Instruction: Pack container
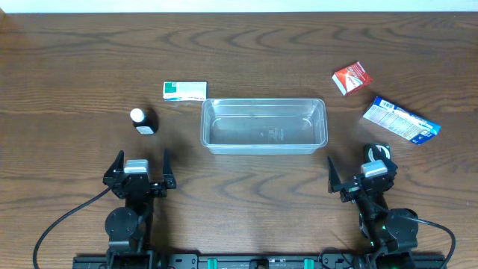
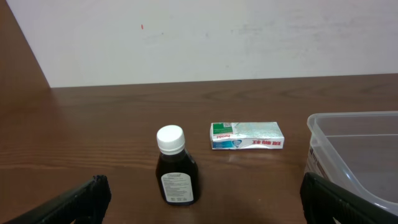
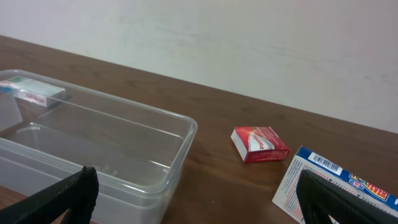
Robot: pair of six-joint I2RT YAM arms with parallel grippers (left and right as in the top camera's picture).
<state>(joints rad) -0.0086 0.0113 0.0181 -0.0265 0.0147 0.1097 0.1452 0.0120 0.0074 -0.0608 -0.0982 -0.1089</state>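
While both my arms sit along the bottom edge of the overhead frame, my left claw point(image 1: 142, 157) at lower left and my right claw point(image 1: 360, 160) at lower right are spread as wide as they go, and neither has hold of anything. The container point(image 1: 263, 101), a clear rectangular tub with rounded corners and a rim, lies lengthwise across the middle of the frame on the dark wooden table point(image 1: 75, 60). It sits above and between my two claws and touches neither.

Left of it, directly above my left claw, a small dark bottle point(image 1: 143, 121) with a white cap stands upright. A green-and-white box point(image 1: 184, 90) lies flat further up, near the tub's upper left corner. In the upper right of the frame a small red box point(image 1: 352, 78) lies at an angle. Below and right of it, above my right claw, a blue-and-white packet point(image 1: 402, 120) lies tilted.

From my left wrist, the bottle stands near the centre between my dark fingers point(image 2: 81, 199), with the tub's corner at the right edge. From my right wrist, the tub fills the lower left.
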